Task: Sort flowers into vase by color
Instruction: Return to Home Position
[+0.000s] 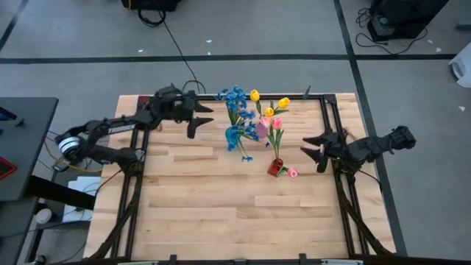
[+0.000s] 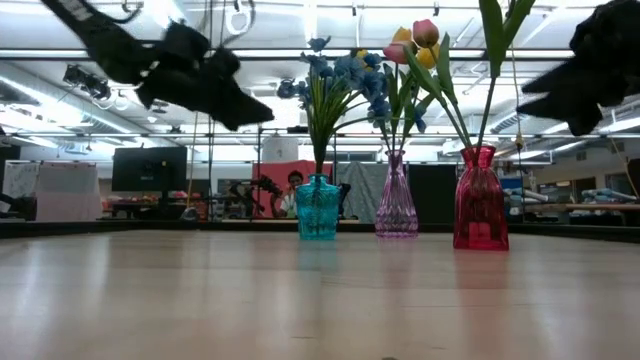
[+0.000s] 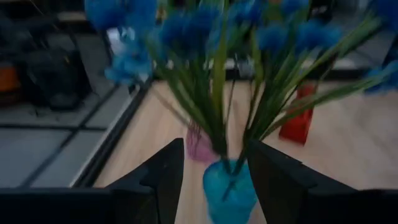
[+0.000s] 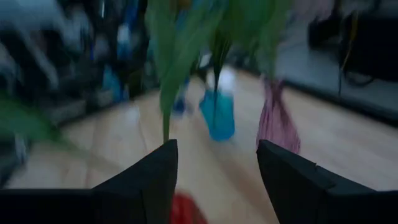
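Though unseen overhead, a person shows beyond the blue vase.

Grey floor w/ black tape lines. Ceiling strip lights overhead. Dark monitor at back, poss. a red panel nr it.

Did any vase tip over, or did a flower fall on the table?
No, nothing looks wrong. The blue vase, the lilac vase and the red vase all stand upright with flowers in them, and none lies on the table. The left gripper and right gripper hang open, one at each side, holding nothing.
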`<state>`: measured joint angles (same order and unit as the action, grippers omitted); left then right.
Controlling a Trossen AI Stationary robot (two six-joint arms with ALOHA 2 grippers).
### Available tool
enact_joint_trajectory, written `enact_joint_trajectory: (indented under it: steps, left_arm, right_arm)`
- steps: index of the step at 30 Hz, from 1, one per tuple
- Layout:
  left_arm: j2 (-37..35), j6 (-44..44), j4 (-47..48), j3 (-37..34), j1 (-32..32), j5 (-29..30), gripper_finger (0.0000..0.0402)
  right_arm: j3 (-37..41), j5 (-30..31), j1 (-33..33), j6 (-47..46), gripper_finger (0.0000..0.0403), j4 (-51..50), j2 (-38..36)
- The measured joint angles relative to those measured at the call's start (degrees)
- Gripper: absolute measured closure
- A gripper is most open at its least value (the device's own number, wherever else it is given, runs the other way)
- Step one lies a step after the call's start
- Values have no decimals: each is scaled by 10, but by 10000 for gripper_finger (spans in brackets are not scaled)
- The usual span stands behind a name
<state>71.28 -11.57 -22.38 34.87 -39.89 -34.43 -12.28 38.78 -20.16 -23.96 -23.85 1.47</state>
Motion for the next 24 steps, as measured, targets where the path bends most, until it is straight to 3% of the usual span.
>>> enact_joint_trajectory:
  steps: [2, 5, 10, 14, 24]
  left_arm:
    - [-37, 34, -55, -43, 9, 25, 218]
    - [-87, 63, -107, -97, 26, 84, 218]
    - [-166, 102, -97, -145, 45, 141, 218]
    - [-250, 116, -25, -153, 54, 160, 218]
    - [-490, 115, 157, -153, 128, 210, 221]
  right_arm:
    - [13, 29, 4, 10, 172, 64, -14]
    - [26, 18, 7, 74, 173, 135, -11]
    - [41, 20, 19, 112, 173, 158, -13]
    - [42, 48, 28, 118, 173, 152, -13]
    - [42, 49, 46, 136, 203, 179, -13]
